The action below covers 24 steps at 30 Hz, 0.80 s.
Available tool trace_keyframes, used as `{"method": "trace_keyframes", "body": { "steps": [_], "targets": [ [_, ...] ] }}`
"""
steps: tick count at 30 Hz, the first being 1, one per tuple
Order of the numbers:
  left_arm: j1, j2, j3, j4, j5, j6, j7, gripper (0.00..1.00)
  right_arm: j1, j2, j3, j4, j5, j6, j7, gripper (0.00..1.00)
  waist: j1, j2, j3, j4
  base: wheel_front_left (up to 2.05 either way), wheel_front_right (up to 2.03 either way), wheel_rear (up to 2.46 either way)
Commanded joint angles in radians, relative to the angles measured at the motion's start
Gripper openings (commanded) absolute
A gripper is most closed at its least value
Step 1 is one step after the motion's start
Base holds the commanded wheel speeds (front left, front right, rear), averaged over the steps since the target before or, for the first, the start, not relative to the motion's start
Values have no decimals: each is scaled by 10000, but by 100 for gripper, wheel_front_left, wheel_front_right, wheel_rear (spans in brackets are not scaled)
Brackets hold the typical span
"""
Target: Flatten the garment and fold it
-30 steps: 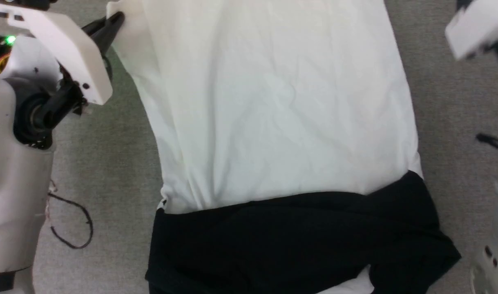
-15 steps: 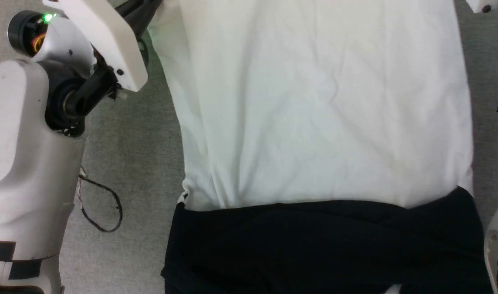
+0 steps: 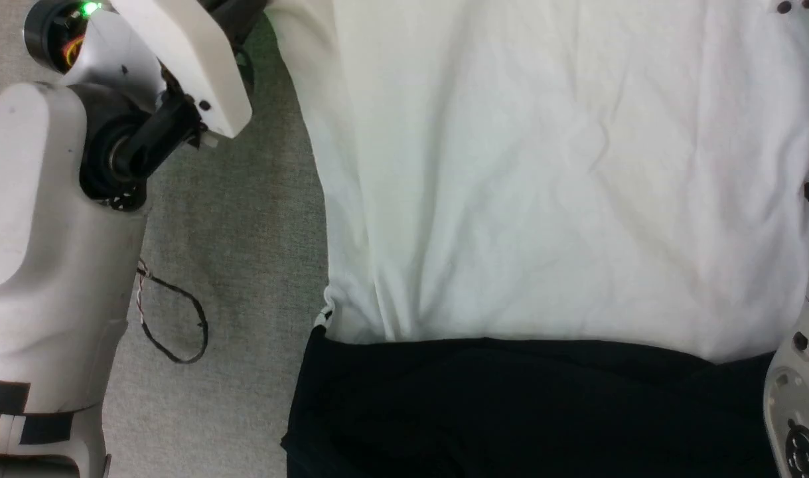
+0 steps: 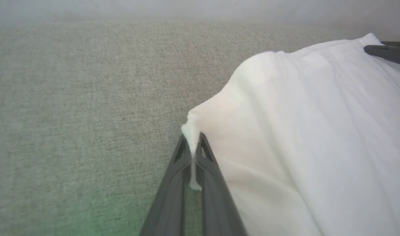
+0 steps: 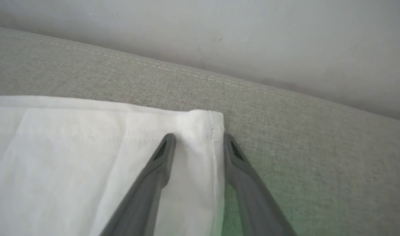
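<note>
Grey fabric surface [image 3: 245, 226], loose black wire [image 3: 207, 330] (near garment [image 3: 543, 199])

Garment [image 3: 543, 199] spread on grey surface [image 3: 245, 232], white w/ black band nearest (L arm [image 3: 39, 252] beside, wire loop [image 3: 178, 325]).

White garment [image 3: 543, 199], black lower part, spread flat

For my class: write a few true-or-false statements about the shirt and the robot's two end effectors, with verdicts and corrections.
1. The left end effector is shut on a white corner of the garment. True.
2. The right end effector is clamped on black cloth. False: its jaws stand open at the white hem corner.
3. In the head view, the black part lies below the white. True.
4. The garment rests on bare wood. False: on a grey woven surface.
</note>
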Motion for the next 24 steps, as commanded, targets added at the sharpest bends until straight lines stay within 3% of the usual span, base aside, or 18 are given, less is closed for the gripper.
{"method": "trace_keyframes", "body": {
  "steps": [1, 8, 14, 24],
  "targets": [
    [-43, -21, 24, 122, -53, -75, -115, 0, 9, 70, -136, 83, -200, -7, -109, 0, 0, 0, 24, 12, 0, 0, 0],
    [-325, 54, 509, 260, 76, -31, -1141, 0, -183, 165, -480, -229, -228, -7, -1177, 0, 0, 0, -239, -178, 0, 0, 0],
    [-433, 168, 873, 429, 28, -57, -1777, 0, -50, -121, -514, -560, 234, -7, -1818, 0, 0, 0, -770, -418, 0, 0, 0],
    [223, 848, 1360, -186, -176, -214, -2465, 0, 1292, -948, -601, -1617, 1728, -7, -2317, 0, 0, 0, -2305, -1024, 0, 0, 0]
  ]
}}
